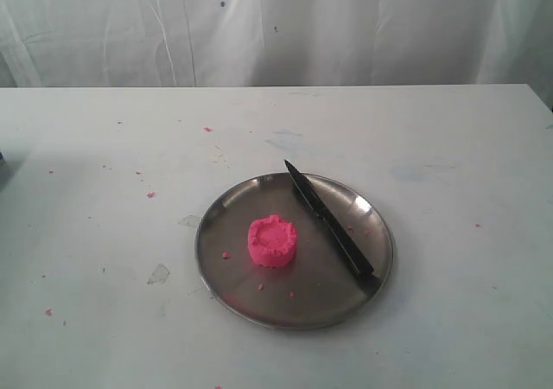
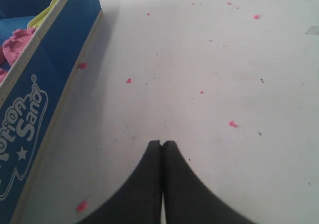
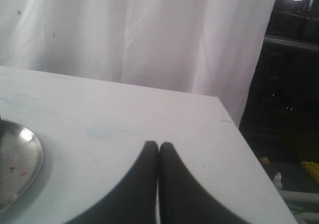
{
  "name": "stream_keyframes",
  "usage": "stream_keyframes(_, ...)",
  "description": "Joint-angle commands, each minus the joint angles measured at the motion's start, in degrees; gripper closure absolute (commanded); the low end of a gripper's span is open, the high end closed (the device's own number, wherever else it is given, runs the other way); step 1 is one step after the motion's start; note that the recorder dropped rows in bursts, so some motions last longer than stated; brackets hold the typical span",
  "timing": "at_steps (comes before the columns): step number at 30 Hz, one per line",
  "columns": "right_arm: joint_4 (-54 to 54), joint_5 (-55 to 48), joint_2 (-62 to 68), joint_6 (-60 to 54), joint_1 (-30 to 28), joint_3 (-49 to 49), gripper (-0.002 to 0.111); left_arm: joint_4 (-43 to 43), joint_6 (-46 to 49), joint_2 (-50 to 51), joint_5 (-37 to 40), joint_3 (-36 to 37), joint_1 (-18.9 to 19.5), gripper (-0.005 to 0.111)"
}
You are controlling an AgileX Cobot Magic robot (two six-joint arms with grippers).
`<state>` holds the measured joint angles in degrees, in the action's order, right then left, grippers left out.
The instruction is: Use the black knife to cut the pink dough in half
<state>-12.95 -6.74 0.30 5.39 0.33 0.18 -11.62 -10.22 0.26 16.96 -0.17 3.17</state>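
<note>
The pink dough [image 1: 272,241] is one whole round puck with a ridged top, left of centre on the steel plate [image 1: 233,290]. The black knife [image 1: 330,220] lies flat across the plate's right side, its point at the far rim and its handle at the near right rim. Neither gripper shows in the exterior view. In the left wrist view my left gripper [image 2: 162,143] is shut with nothing in it, above bare table strewn with pink crumbs. My right gripper [image 3: 159,144] is shut and empty too, over the table near its right edge, with the plate's rim [image 3: 35,157] off to one side.
A blue sand box [image 2: 45,92] holding pink and yellow pieces stands beside my left gripper. Pink crumbs [image 1: 150,194] dot the white table. A white curtain [image 1: 276,26] hangs behind. The table's right edge [image 3: 244,139] drops to a dark space.
</note>
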Motion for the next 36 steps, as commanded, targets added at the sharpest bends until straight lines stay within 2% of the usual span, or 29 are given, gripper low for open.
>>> stream_keyframes(1,0.3,1.9,-0.3,0.5,-0.3,-0.2,0.108,0.3,-0.1,-0.3,0.0,0.2,0.1,0.107)
stream_keyframes(7,1.1,15.1,-0.3,6.9,-0.3,-0.2,0.108,0.3,-0.1,-0.3,0.0,0.2,0.1,0.107)
stream_keyframes(17,1.1,33.2,-0.3,8.8,-0.3,-0.2,0.108,0.3,-0.1,-0.3,0.0,0.2,0.1,0.107)
stream_keyframes(29,1.1,39.9,-0.3,13.5,-0.3,-0.2,0.108,0.3,-0.1,-0.3,0.0,0.2,0.1,0.107)
stream_keyframes(32,1.1,46.5,-0.3,24.8,-0.3,-0.2,0.108,0.3,-0.1,-0.3,0.0,0.2,0.1,0.107)
stream_keyframes(36,1.3,60.0,-0.3,47.8,-0.3,-0.2,0.108,0.3,-0.1,-0.3,0.0,0.2,0.1,0.107)
